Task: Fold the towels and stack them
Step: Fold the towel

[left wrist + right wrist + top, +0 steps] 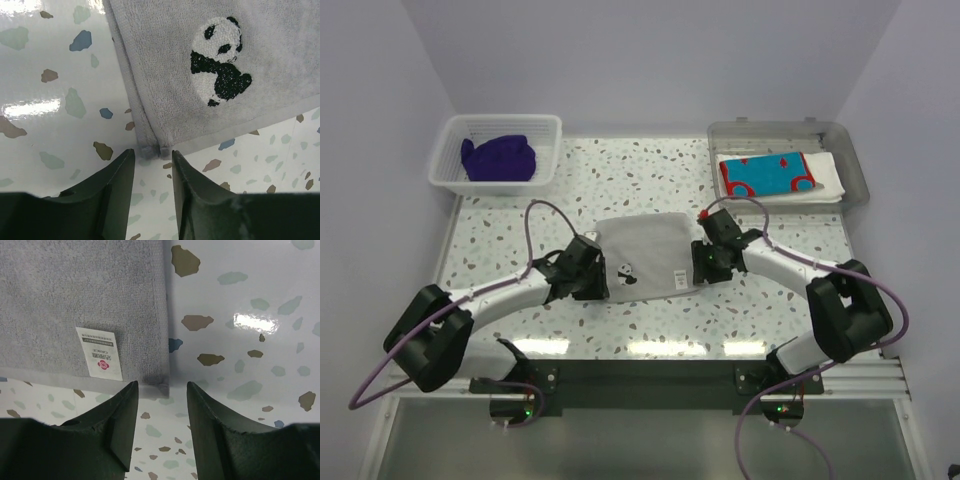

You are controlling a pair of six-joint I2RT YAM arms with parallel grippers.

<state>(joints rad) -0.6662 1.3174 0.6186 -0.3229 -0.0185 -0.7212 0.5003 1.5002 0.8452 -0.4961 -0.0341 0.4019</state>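
Just ahead of left fingers point(112, 192), right fingers point(112, 427): grey towel point(645, 250) corners; both pairs parted, empty.

I work in a robotics lab cell. My left arm point(500, 295) and right arm point(790, 265) are bolted to a metal rail point(865, 375) at the edge of a speckled terrazzo tabletop point(650, 170). Bare pale walls point(650, 60) box it in, and purple cables point(533, 215) loop off my joints.

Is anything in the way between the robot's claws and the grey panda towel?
No, nothing visible. The left gripper and right gripper each point straight at a near corner of the grey towel, jaws apart, nothing between them.
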